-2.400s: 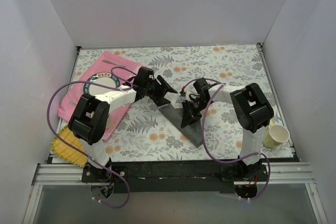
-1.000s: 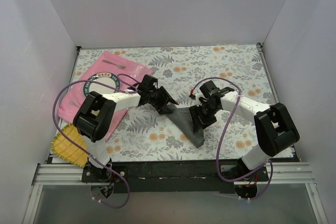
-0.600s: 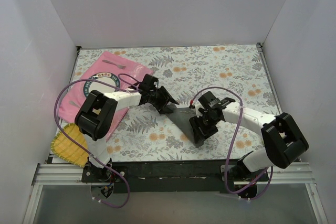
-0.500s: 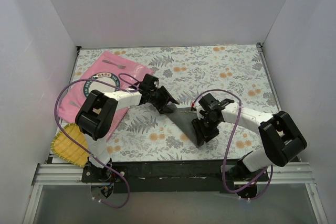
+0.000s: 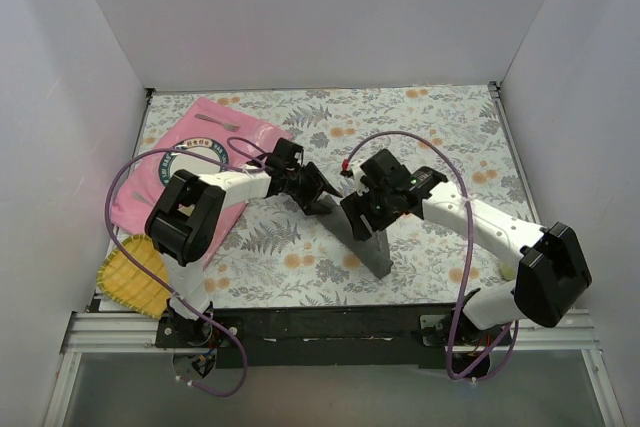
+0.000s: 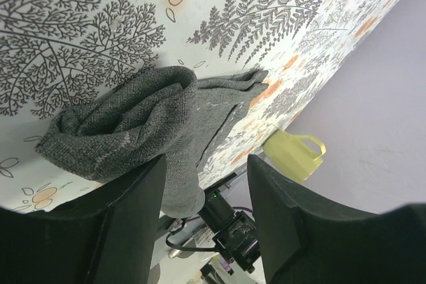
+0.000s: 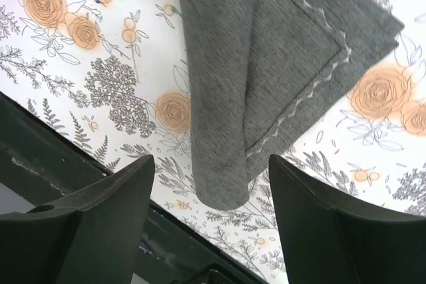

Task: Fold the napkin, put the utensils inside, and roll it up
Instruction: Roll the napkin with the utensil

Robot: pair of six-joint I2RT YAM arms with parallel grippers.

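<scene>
Under the right gripper [image 7: 210, 167], wide open and empty, the napkin [image 7: 266, 64] runs diagonally toward the near table edge; the left gripper [image 6: 206, 167], half open, straddles its far end without pinching it.

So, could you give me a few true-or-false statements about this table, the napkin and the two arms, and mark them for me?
1. The grey napkin lies spread out flat across the table. False: it is folded into a long narrow bundle.
2. The right gripper has its fingers apart, one on each side of the napkin. True.
3. A pink placemat lies on the left arm's side of the table. True.
4. The mug is bright red. False: it is pale yellow-green.
5. The table has a plain white top. False: it is covered with a pattern of ferns and orange flowers.
</scene>
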